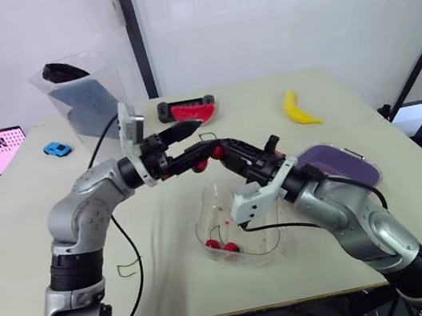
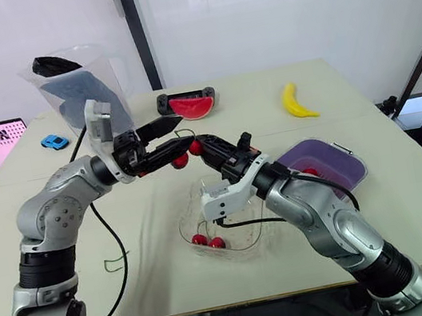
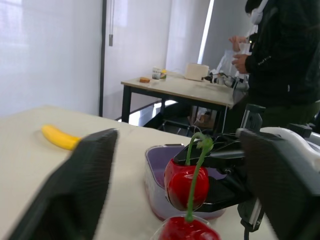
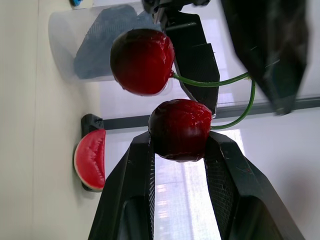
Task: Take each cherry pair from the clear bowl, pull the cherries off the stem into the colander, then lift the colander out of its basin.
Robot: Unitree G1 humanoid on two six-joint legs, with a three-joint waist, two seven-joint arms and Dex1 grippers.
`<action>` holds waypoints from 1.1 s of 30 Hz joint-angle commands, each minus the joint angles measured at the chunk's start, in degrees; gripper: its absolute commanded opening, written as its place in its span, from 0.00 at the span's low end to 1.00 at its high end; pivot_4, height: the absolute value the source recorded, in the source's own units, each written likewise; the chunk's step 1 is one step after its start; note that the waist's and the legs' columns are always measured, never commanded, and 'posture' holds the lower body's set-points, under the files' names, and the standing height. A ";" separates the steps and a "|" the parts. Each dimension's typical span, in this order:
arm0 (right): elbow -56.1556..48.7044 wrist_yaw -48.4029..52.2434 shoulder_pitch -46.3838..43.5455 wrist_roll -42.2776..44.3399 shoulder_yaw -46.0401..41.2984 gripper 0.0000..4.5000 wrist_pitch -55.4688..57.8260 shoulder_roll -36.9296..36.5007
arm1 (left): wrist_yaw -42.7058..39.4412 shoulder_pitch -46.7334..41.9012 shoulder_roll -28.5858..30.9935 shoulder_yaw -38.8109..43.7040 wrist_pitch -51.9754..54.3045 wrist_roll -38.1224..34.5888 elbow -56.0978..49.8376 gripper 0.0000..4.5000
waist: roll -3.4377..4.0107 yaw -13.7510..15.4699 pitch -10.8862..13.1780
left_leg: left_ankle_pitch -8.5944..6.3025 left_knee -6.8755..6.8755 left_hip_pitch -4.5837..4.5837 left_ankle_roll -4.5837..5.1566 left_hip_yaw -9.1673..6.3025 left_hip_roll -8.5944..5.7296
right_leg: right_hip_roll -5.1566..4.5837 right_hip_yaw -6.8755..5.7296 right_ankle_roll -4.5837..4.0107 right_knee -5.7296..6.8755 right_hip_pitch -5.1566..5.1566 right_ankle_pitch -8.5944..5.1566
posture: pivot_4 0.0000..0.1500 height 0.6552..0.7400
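We find the cherry pair [image 4: 165, 95] held in the air above the far rim of the clear bowl [image 1: 199, 225], between the two claws.

The right claw [image 4: 178, 141] is clamped on the held cherry [image 4: 180, 129], one pad on each flank. The free cherry [image 4: 142, 61] hangs off the shared green stem [image 4: 210, 81] just beside it. The left claw [image 1: 201, 139] has its fingers apart on either side of the stem's joined end. We cannot tell whether either pad touches the stem.

More cherries [image 1: 222, 245] lie in the bowl, so in our judgement the task is only partly done.

The purple colander [image 2: 338, 154] sits on the worktop [image 1: 252, 110] just beside the bowl, on the robot's right. The pair is not over it.

Recommendations for the step in hand:
- Close the left claw squarely on the stem near its fork, not on the fruit.
- Carry both claws across until the pair hangs over the colander (a cherry freed here would probably drop back into the bowl or onto the worktop).
- Pull along the line of the stem, steadily, with the right grip no firmer than needed, since the fruit looks soft and rounded and may squirt out or bruise.
- Release the held cherry low over the colander, then deal with the free cherry.
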 commanded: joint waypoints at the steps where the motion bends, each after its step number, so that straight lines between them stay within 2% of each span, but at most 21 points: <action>1: -0.68 0.24 -0.11 -0.34 -1.81 0.30 -1.12 1.03 | 0.10 -1.08 -0.34 1.16 -1.45 -0.53 -1.88 0.48 | 0.00 -0.02 0.00 | 0.00 0.00 0.00 0.00 0.00 0.00 | 0.00 0.00 0.00 0.00 0.00 0.00 | 1.00 1.00; 5: -0.31 0.65 0.06 -0.44 -2.21 0.30 -1.71 1.63 | 0.07 -1.07 -0.64 1.51 -1.39 -0.93 -2.05 0.01 | 0.00 -0.03 0.00 | 0.00 0.00 0.00 -0.01 0.00 0.00 | 0.00 0.00 0.00 0.00 0.00 0.00 | 1.00 1.00; 12: -0.36 3.80 1.13 3.35 -3.28 0.30 -1.23 2.93 | -0.09 -1.11 -0.85 1.43 -1.49 -0.74 -1.95 0.01 | 0.00 -0.02 0.00 | 0.00 0.00 0.00 -0.01 0.00 0.00 | 0.00 0.00 0.00 0.00 0.00 0.00 | 1.00 1.00; 13: -0.45 4.23 1.34 3.66 -3.55 0.44 -1.22 3.06 | -0.14 -1.17 -0.84 1.39 -1.51 -0.67 -1.88 0.00 | 0.00 -0.02 0.00 | 0.00 0.00 0.00 -0.01 0.00 0.00 | 0.00 0.00 0.00 0.00 0.00 0.00 | 1.00 1.00; 14: -0.53 4.42 1.54 3.58 -3.90 0.51 -1.32 2.97 | -0.23 -1.21 -0.81 1.37 -1.53 -0.63 -1.82 0.00 | 0.00 0.00 0.00 | 0.00 0.00 0.00 -0.01 0.00 0.00 | 0.00 0.00 0.00 0.00 0.00 0.00 | 1.00 1.00; 16: -0.83 4.69 2.17 3.66 -4.94 0.73 -1.93 2.20 | -0.46 -1.34 -0.69 1.35 -1.63 -0.50 -1.53 0.00 | 0.00 0.01 0.00 | 0.01 0.00 0.00 -0.01 -0.01 0.00 | 0.00 -0.01 0.00 0.01 0.01 0.00 | 1.00 1.00; 18: -1.45 6.72 3.56 7.42 -6.99 0.95 -1.47 1.61 | -0.85 -1.52 -0.46 1.33 -1.79 -0.27 -1.05 0.00 | 0.00 0.06 0.00 | 0.01 0.01 0.00 -0.01 0.00 0.00 | 0.00 0.00 0.00 0.00 0.01 0.00 | 1.00 1.00; 19: -1.76 7.90 4.19 9.97 -8.15 1.00 -0.76 1.72 | -1.07 -1.59 -0.35 1.31 -1.92 -0.13 -0.80 0.00 | 0.00 0.12 0.00 | 0.01 0.01 0.00 -0.01 0.00 0.00 | 0.00 0.00 0.00 0.00 0.01 0.00 | 1.00 1.00; 21: -2.71 11.85 5.47 18.25 -11.48 1.00 3.47 2.86 | -1.43 -1.85 -0.21 1.26 -2.38 0.19 -0.10 0.00 | 0.00 0.15 0.00 | 0.00 0.01 0.01 -0.01 0.00 0.00 | 0.00 0.00 0.00 0.00 0.03 0.00 | 1.00 1.00; 23: -3.40 13.86 5.35 29.45 -17.51 1.00 17.33 9.46 | -1.79 -2.18 -0.26 1.01 -2.82 0.47 0.29 0.00 | -0.01 0.04 0.00 | 0.00 0.01 0.03 0.00 -0.01 0.01 | 0.00 -0.01 0.00 -0.03 0.09 0.00 | 1.00 1.00; 25: -4.23 19.37 3.81 48.13 -25.06 1.00 32.56 14.13 | -2.06 -2.41 -0.38 0.83 -3.12 0.62 0.57 0.00 | 0.00 -0.09 0.01 | 0.00 -0.03 0.21 0.00 -0.05 0.03 | 0.02 -0.04 0.00 -0.04 0.27 0.00 | 1.00 1.00; 27: -4.93 26.07 0.69 65.53 -31.87 1.00 48.15 13.77 | -2.47 -2.57 -0.40 0.74 -3.31 0.75 0.89 0.00 | 0.02 -0.07 0.02 | 0.00 -0.05 0.31 0.00 -0.05 0.05 | 0.01 -0.03 0.00 -0.05 0.36 0.00 | 1.00 1.00; 29: -4.54 26.01 -3.45 74.85 -37.42 1.00 59.21 12.27 | -3.00 -2.65 -0.26 0.60 -3.39 0.92 1.05 0.00 | 0.04 0.02 0.03 | -0.05 -0.04 0.37 0.09 -0.08 0.06 | -0.01 -0.05 0.00 -0.06 0.47 0.00 | 1.00 1.00; 33: -3.45 24.01 -9.31 86.09 -41.89 1.00 69.69 9.29 | -3.45 -2.43 -0.16 0.77 -2.64 0.28 0.04 0.00 | 0.05 -0.02 0.03 | -0.25 -0.07 0.41 0.43 -0.09 0.04 | -0.01 -0.05 -0.01 -0.06 0.43 0.00 | 1.00 1.00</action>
